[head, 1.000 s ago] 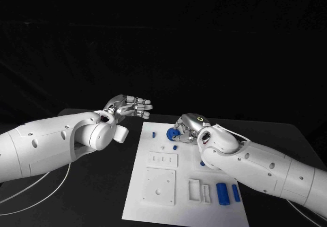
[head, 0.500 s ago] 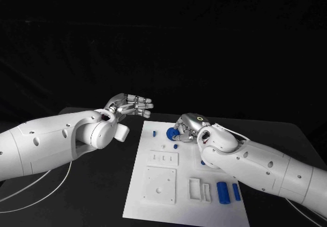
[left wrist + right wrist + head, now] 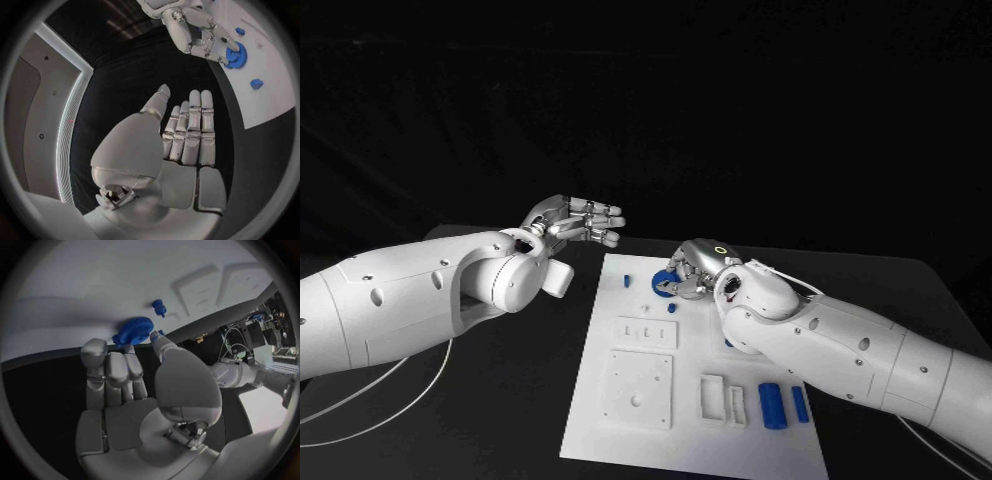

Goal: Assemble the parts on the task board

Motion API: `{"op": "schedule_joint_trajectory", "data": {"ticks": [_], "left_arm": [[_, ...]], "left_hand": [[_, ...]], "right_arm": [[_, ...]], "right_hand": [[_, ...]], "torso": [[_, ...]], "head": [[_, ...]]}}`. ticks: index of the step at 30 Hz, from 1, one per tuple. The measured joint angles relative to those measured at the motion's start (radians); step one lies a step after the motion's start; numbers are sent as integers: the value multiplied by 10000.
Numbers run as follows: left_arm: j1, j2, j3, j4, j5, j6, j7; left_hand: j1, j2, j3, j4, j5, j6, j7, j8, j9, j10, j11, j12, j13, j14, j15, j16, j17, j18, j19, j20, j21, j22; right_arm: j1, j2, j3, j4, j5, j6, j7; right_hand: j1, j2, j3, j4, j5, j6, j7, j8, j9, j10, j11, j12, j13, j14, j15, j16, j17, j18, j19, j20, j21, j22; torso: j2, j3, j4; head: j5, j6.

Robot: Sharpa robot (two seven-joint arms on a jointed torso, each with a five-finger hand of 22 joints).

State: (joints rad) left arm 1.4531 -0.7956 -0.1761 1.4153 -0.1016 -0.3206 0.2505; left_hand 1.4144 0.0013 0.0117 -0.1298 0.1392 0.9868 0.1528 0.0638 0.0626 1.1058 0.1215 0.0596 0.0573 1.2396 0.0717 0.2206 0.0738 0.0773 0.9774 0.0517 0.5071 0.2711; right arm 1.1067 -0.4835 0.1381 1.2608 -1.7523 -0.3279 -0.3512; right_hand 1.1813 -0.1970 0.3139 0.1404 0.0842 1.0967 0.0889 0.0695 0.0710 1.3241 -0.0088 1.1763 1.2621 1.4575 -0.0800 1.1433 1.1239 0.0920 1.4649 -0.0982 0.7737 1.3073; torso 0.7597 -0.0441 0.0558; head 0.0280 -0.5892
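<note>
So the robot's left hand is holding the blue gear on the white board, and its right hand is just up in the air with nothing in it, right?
Sides swapped. The right hand has its fingers on the blue gear at the task board, as the right wrist view shows. The left hand is up in the air, holding nothing.

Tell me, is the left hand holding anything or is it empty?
Empty. The left hand hangs off the board with fingers straight and nothing in them; the right hand has the blue gear.

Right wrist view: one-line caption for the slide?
Right hand grips a blue gear at the white task board, beside a small blue peg.
</note>
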Motion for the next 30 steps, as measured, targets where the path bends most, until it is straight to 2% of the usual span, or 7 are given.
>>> {"op": "schedule_joint_trajectory", "data": {"ticks": [2, 6, 17, 30], "left_arm": [[8, 0, 0, 1, 0, 0, -2], [19, 0, 0, 4, 0, 1, -5], [29, -14, 0, 3, -1, 2, -13], [32, -15, 1, 3, -2, 2, -31]], "left_hand": [[0, 0, 0, 0, 0, 0, 0, 0, 0, 0, 0, 0, 0, 0, 0, 0, 0, 0, 0, 0, 0, -1], [0, 0, 0, 0, 0, 0, 0, 0, 0, 0, 0, 0, 0, 0, 0, 0, 0, -1, 0, 0, 0, -1], [0, 0, -13, 68, 0, 2, 2, 0, 0, 0, 0, 0, -1, 0, 0, 0, 0, 0, 0, 0, 0, -36], [0, 0, -13, 68, 0, 7, 7, 0, 0, 0, 0, 0, -1, 0, 0, 0, 0, 0, 0, 0, 0, -37]], "right_arm": [[1, 2, 1, -4, 38, 7, 9], [1, -5, 1, -6, 104, 26, 19], [-15, -212, 3, 136, 199, 77, 27], [-124, -477, 2, 259, 286, 272, 39]], "right_hand": [[-262, -72, 278, 34, -141, -40, -31, 0, -2, 0, 0, 0, -17, 0, 0, 0, -3, 0, 0, 0, -35, 0], [-459, -145, 215, 197, -300, -52, -20, -1, -8, 0, 0, 0, -33, 0, 0, -36, -14, 0, 0, 0, -35, 0], [-456, -148, 120, 293, -299, -54, -19, -9, -5, 0, 0, 0, -55, 0, 0, -36, -29, 1, 0, 0, -73, 0], [-456, -148, 129, 356, -299, -53, -20, -8, 5, 1, -1, 0, -56, 0, 1, -36, -29, 0, 0, 0, -73, 0]], "torso": [[-1, -1, -8], [-7, 1, -18], [-10, 26, -20], [-16, 24, -28]], "head": [[7, -3], [16, -8], [36, -10], [25, 4]]}}
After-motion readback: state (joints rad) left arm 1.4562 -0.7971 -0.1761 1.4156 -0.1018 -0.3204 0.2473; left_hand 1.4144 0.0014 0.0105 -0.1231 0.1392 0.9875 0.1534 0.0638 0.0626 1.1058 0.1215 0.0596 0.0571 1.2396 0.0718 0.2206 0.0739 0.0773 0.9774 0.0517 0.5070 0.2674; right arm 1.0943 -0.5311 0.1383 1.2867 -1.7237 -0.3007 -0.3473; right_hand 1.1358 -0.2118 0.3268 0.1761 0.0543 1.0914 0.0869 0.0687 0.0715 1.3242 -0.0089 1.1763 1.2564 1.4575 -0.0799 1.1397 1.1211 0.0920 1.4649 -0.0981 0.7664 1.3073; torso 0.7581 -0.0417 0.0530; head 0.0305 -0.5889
